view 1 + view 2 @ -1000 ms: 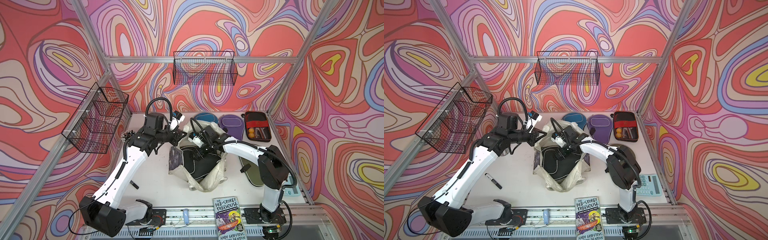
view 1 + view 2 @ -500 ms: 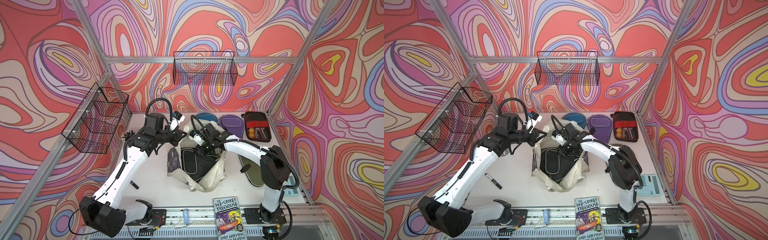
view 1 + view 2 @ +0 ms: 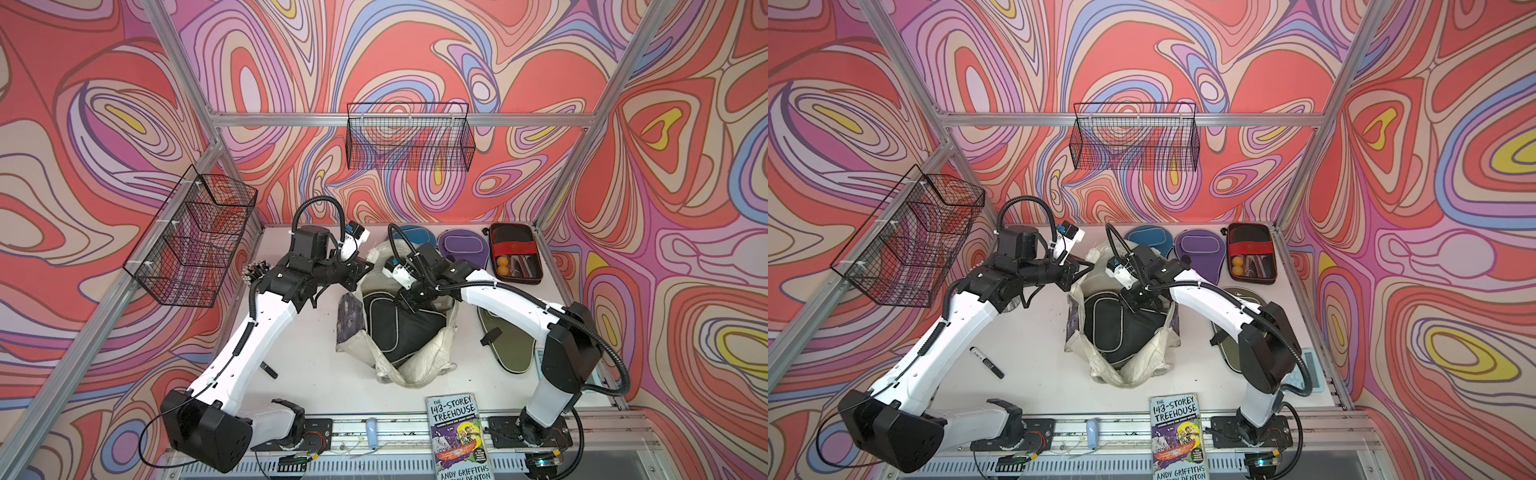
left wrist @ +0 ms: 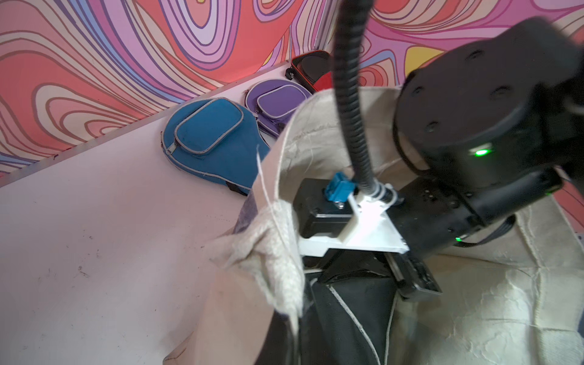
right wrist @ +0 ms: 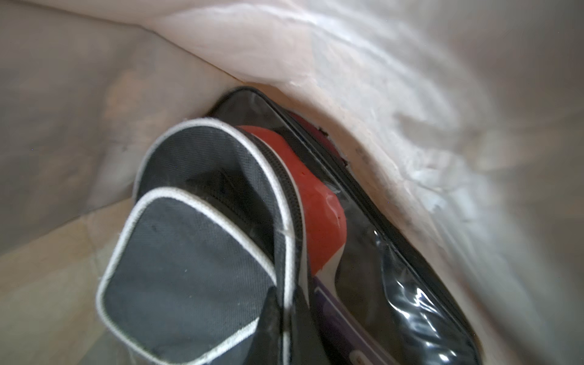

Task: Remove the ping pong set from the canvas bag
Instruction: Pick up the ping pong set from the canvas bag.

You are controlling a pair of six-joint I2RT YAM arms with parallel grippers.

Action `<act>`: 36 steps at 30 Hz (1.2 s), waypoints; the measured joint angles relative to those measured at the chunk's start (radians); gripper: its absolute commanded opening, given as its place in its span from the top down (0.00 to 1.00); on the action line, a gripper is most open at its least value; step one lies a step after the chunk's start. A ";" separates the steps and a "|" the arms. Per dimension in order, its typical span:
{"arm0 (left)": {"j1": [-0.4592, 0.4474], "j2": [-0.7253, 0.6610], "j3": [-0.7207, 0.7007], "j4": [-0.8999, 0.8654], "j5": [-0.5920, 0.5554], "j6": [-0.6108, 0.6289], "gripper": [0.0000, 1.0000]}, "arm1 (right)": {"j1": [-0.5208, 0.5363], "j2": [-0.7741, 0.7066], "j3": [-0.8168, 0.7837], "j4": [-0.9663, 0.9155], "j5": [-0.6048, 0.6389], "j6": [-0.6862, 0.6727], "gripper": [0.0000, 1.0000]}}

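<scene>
**A:** Where was the canvas bag [image 3: 419,368]?
**B:** In the middle of the counter [image 3: 307,365], mouth open. The left gripper [image 3: 360,272] pinched its rim.
**A:** And the right gripper [image 3: 409,301]?
**B:** Inside the bag, pressed together on the black cover [image 3: 395,332]. A clear-fronted case [image 5: 395,252] with a red paddle lay beside it. Outside lay the blue cover [image 3: 419,239], purple cover [image 3: 461,245], olive cover [image 3: 513,349] and 1 more case [image 3: 515,253].

Book [image 3: 457,436] cut off by bottom edge in both top views. Calculator [image 3: 1313,372], lower right, mostly behind right arm [image 3: 1258,345]. Black cover [image 3: 395,328] lower end hidden inside canvas bag [image 3: 419,370].
</scene>
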 measured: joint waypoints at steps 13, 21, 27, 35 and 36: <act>0.000 0.038 0.000 0.011 -0.050 0.006 1.00 | -0.026 -0.091 0.111 -0.053 0.117 0.004 1.00; 0.000 0.018 0.008 0.011 -0.148 0.019 0.83 | -0.050 -0.109 0.194 -0.106 0.142 -0.001 1.00; 0.000 -0.041 0.018 0.021 -0.195 0.038 0.36 | -0.071 -0.153 0.261 -0.127 0.144 -0.006 1.00; 0.025 -0.111 0.040 0.022 -0.195 0.042 0.06 | -0.104 -0.175 0.391 -0.134 0.108 -0.024 1.00; 0.034 -0.117 0.040 0.022 -0.188 0.042 0.05 | -0.111 -0.176 0.411 -0.124 0.096 -0.027 1.00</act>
